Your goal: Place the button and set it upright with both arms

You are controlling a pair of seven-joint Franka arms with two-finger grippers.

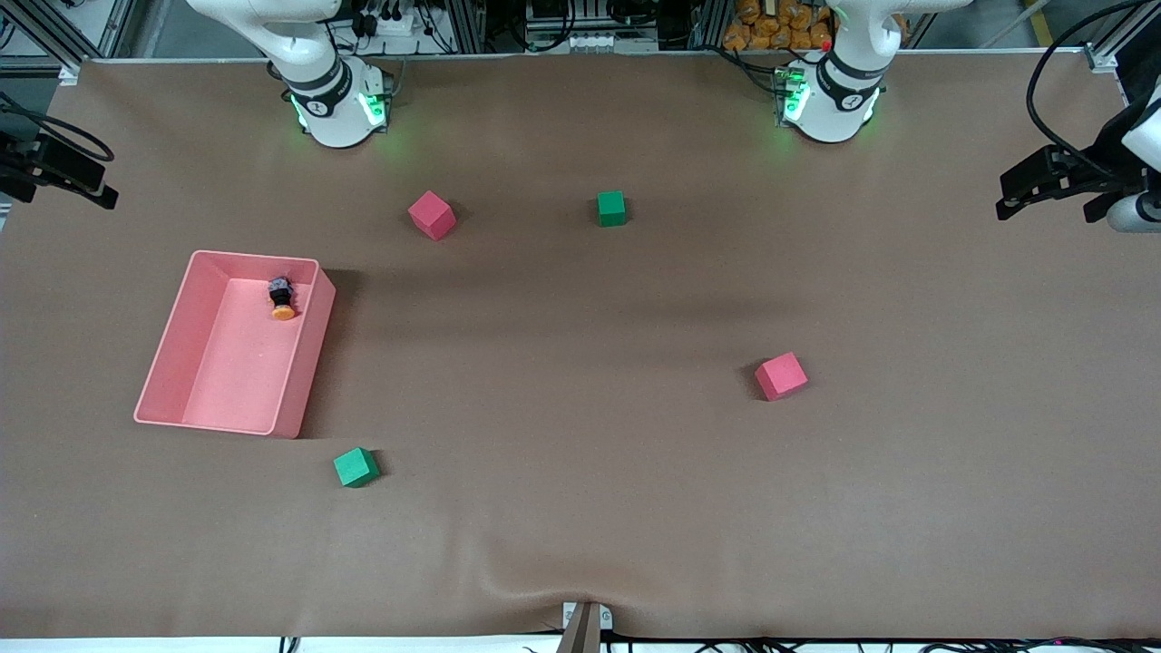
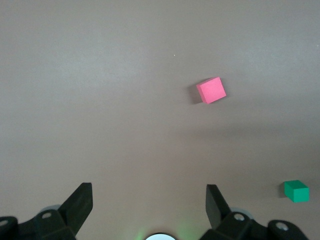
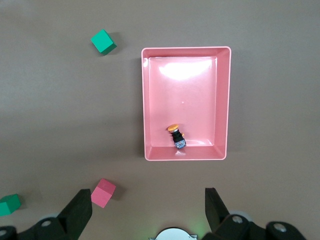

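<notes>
Near to far, front cam. We see a green cube (image 1: pixel 356 467) nearest the camera on the brown worktop (image 1: pixel 580 508), just off the near corner of the pink tray (image 1: pixel 163 363). Next, toward the left arm's end, a red cube (image 1: pixel 781 375). The tray sits toward the right arm's end; inside it, at the corner farthest from the camera, lies the button (image 1: pixel 282 298), on its side, orange cap pointing toward the camera, black-grey body away from it, close to the tray wall. Farther still: a 2nd red cube (image 1: pixel 431 215) and a 2nd green cube (image 1: pixel 611 208), both in front of the arm bases.

Right wrist cam: right claw (image 3: pixel 147 212) w/ fingers spread apart, holding nothing, high over the worktop beside the tray's farther end wall. We see the button (image 3: pixel 176 136) well below the claw, just inside that wall, no contact.

Left wrist cam: left claw (image 2: pixel 148 210) also spread apart, empty, over bare worktop w/ a red cube (image 2: pixel 211 90) and a green cube (image 2: pixel 296 191) in sight; no button in this view.
</notes>
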